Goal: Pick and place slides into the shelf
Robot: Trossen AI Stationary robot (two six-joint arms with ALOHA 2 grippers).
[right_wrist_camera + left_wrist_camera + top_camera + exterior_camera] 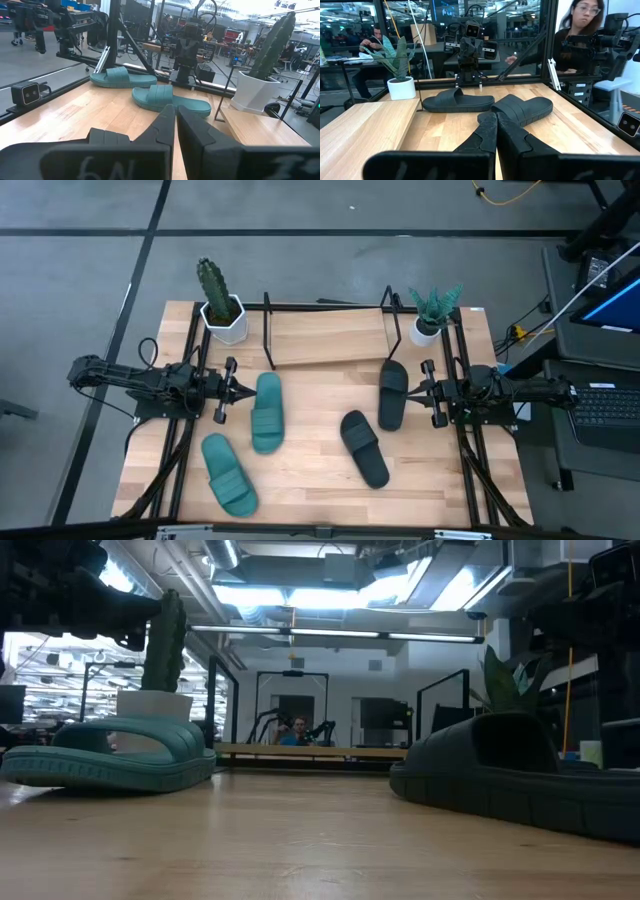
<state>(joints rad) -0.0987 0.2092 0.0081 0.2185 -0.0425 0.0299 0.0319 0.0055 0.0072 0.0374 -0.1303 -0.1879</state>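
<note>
High view: no slide on the shelf (330, 340) yet; the board sits upper centre of frame between the two plant pots. All four slides lie on the worktop (300, 480) below it. Left gripper (226, 390) at centre left, fingers closed on nothing, tips pointing right at the upper green slide (267, 412), just beside it. That slide's long axis runs top to bottom of frame, crosswise to the fingers. Second green slide (229, 473) is lower left, angled. Right gripper (432, 392) at centre right, fingers closed, holding nothing, tips just beside the upright black slide (392, 394), long axis also top to bottom. Angled black slide (364, 447) is lower centre.

Low view: one green and one black slide flat in the foreground.

Left wrist view: fingers (487, 132) pressed together; black pair ahead.

Right wrist view: fingers (167, 125) together, green pair ahead.

My read: each arm is nearest its own colour pair.
</note>
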